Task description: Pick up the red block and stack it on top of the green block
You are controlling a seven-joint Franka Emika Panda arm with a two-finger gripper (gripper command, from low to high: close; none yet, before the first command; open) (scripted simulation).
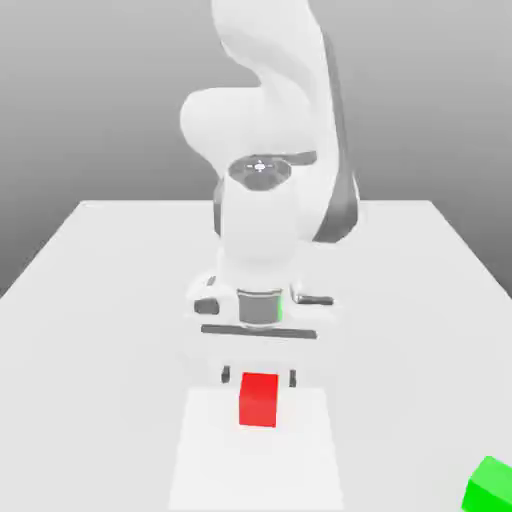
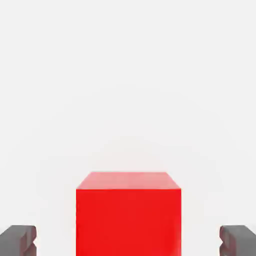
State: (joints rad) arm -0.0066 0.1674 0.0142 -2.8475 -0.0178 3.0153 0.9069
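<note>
The red block point(image 1: 258, 398) sits on the white table, right under my gripper point(image 1: 258, 378). In the hand view the red block point(image 2: 128, 215) lies between the two dark fingertips point(image 2: 18, 240), with a wide gap on each side, so the gripper point(image 2: 128, 241) stands open and touches nothing. The green block point(image 1: 490, 486) rests on the table at the exterior view's lower right corner, well apart from the red one.
The white table point(image 1: 100, 300) spreads wide around the arm's base. A slightly brighter rectangular patch point(image 1: 200, 460) lies under the red block.
</note>
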